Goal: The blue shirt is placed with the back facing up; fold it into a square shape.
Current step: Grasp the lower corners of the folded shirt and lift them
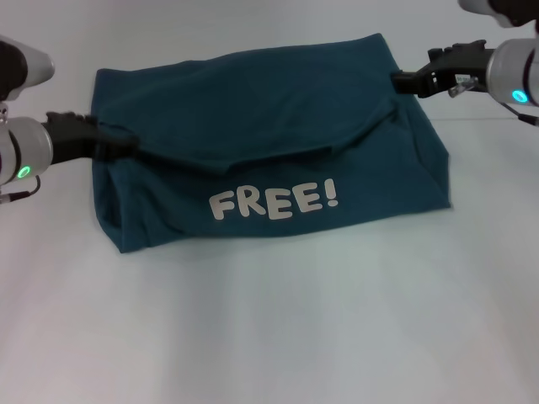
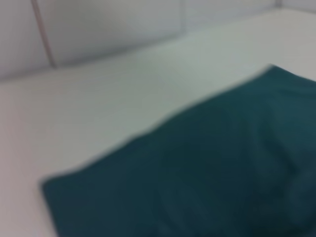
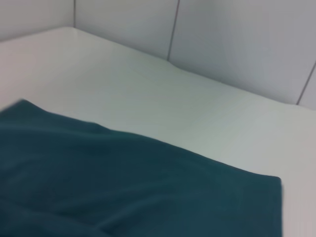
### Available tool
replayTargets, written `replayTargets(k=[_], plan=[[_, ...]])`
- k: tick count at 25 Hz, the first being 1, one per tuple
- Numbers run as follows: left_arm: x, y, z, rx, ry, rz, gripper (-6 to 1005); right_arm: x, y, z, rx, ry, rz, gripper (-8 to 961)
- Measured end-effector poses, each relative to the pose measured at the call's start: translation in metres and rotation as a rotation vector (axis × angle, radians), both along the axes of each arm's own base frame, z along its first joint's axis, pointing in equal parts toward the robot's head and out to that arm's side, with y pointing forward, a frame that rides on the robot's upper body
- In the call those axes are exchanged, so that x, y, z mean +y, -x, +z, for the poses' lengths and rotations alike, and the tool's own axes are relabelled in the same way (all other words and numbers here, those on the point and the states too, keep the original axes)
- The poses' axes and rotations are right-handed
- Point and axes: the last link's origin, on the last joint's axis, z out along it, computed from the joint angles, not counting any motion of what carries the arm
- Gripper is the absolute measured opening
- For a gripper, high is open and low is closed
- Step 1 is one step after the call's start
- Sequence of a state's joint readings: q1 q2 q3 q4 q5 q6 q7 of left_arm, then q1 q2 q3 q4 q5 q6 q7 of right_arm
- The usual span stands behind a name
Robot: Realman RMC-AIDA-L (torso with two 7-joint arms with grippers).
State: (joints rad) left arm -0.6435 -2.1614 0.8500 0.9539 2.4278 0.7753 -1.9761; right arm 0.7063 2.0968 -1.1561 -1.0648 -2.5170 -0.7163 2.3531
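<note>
The blue shirt [image 1: 269, 135] lies on the white table as a wide folded packet, with white letters "FREE!" on its near face. An upper layer sags between my two grippers, and its edge curves across the middle. My left gripper [image 1: 118, 145] is at the shirt's left edge, shut on that layer. At the far right corner, my right gripper [image 1: 402, 82] pinches the fabric there. The left wrist view shows the shirt [image 2: 207, 173], table and wall, and the right wrist view likewise shows the shirt [image 3: 123, 187] from above. Neither wrist view shows any fingers.
The white table [image 1: 269, 337] stretches wide in front of the shirt and to both sides. A pale panelled wall [image 3: 222, 44] stands behind the table.
</note>
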Motion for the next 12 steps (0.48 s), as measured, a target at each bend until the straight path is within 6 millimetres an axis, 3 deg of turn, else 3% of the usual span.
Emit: replayTargets(k=[7,11,12], plan=[[-0.030,-0.014,0.005,-0.021,0.191,0.091,737,-0.027,-0.003,0.012,0.183,0.033,0.005,704],[-0.039,-0.022,0.012,-0.145,0.210,0.119,733,-0.039,-0.015,0.015,0.241,0.032,0.012,704],[-0.047,-0.032,0.020,-0.337,0.201,0.093,732,-0.041,-0.018,0.015,0.253,0.035,0.010,704]])
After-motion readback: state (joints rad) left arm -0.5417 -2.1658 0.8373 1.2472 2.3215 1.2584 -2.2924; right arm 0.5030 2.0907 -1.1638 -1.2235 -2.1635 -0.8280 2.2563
